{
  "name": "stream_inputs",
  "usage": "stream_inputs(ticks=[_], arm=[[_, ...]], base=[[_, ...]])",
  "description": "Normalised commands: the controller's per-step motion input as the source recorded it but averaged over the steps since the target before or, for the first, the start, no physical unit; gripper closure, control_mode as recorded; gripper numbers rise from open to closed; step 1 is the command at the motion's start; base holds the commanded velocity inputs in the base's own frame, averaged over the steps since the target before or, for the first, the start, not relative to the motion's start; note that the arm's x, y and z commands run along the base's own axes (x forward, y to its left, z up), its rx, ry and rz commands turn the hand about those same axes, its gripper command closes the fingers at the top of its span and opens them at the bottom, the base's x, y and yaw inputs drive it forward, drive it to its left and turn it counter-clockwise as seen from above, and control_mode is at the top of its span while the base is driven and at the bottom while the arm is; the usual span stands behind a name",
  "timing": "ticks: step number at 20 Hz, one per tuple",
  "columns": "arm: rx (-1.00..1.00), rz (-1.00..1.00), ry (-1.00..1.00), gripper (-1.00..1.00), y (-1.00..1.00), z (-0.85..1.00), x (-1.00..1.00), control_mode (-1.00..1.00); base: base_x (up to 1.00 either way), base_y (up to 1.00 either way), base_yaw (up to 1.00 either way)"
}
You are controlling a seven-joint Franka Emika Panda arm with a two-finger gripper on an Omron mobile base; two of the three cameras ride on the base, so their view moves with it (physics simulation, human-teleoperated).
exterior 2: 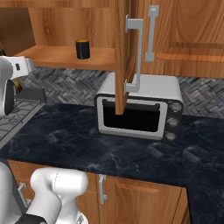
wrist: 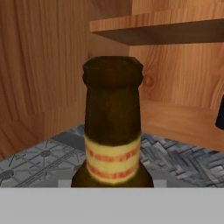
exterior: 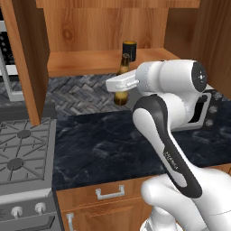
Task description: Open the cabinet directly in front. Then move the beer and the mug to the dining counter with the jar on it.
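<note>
Just in front of the open cabinet's [exterior: 27, 54] lower shelf [exterior: 76, 63], the beer [exterior: 120, 97] hangs upright in the air, its base clear of the black marble surface [exterior: 99, 149] below and its neck rising above the white hand. The pincer [exterior: 119, 84] crosses the bottle's middle and is clamped on it; its fingertips themselves are hidden. Seen from the hand, the brown neck [wrist: 113, 131] is very close, wearing a pale yellow label with 2 reddish bands; no lettering on it can be read. Small pale print on the arm's dark link is too fine to read.

Behind the bottle, the mug [exterior: 129, 50] stands upright on the shelf near the back wall, apart from the beer, with bare wood on both sides of it. From the right it is seen alone on the shelf [exterior 2: 82, 49].

Both doors stand swung out. The right one [exterior 2: 120, 57] shows edge-on with its silver bar handle [exterior 2: 135, 52], in line with a silver toaster oven [exterior 2: 140, 109]. A stove [exterior: 22, 153] borders the surface on the left. Between stove and oven the marble lies open up to the herringbone backsplash [exterior: 76, 90].
</note>
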Motion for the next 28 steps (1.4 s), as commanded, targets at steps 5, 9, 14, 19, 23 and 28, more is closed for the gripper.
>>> stream_inputs(ticks=[5,9,14,19,23,28], arm=[[0.00,0.00,0.00,1.00,0.00,0.00,0.00,-1.00],[0.00,0.00,0.00,1.00,0.00,0.00,0.00,-1.00],[0.00,0.00,0.00,1.00,0.00,0.00,0.00,-1.00],[0.00,0.00,0.00,1.00,0.00,0.00,0.00,-1.00],[0.00,0.00,0.00,1.00,0.00,0.00,0.00,-1.00],[0.00,0.00,0.00,1.00,0.00,0.00,0.00,1.00]], base=[[0.00,0.00,0.00],[0.00,0.00,0.00],[0.00,0.00,0.00],[0.00,0.00,0.00],[0.00,0.00,0.00],[0.00,0.00,0.00]])
